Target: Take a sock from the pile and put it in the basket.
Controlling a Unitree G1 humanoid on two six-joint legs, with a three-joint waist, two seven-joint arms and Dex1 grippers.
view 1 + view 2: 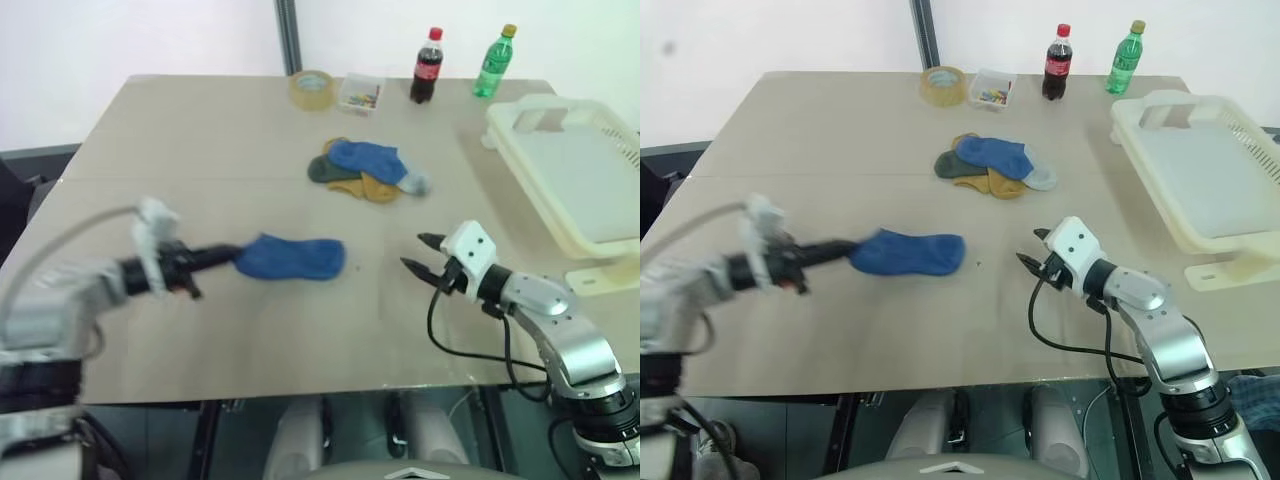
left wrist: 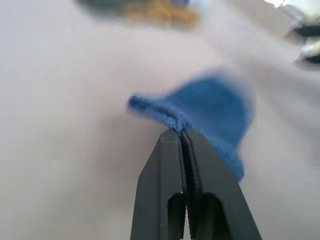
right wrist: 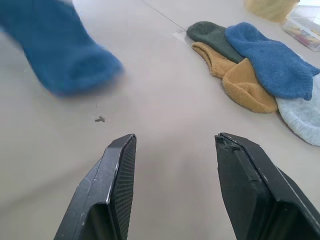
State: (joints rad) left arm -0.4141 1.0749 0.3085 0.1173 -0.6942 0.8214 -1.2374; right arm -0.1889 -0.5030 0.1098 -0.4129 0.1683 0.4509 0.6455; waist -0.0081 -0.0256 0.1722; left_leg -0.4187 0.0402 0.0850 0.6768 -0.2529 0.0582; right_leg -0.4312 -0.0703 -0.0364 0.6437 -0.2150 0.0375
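Note:
My left gripper is shut on the cuff of a blue sock, which hangs out level over the table's left middle; the left wrist view shows the blue sock pinched at its edge between the fingers. The pile of blue, mustard, dark green and light grey socks lies further back at the table's centre. To the right of the held sock my right gripper stands open, nothing between its fingers. The cream basket sits at the table's right edge.
At the back of the table stand a roll of tape, a small clear box of colourful bits, a cola bottle and a green bottle. The table's front edge runs just below both arms.

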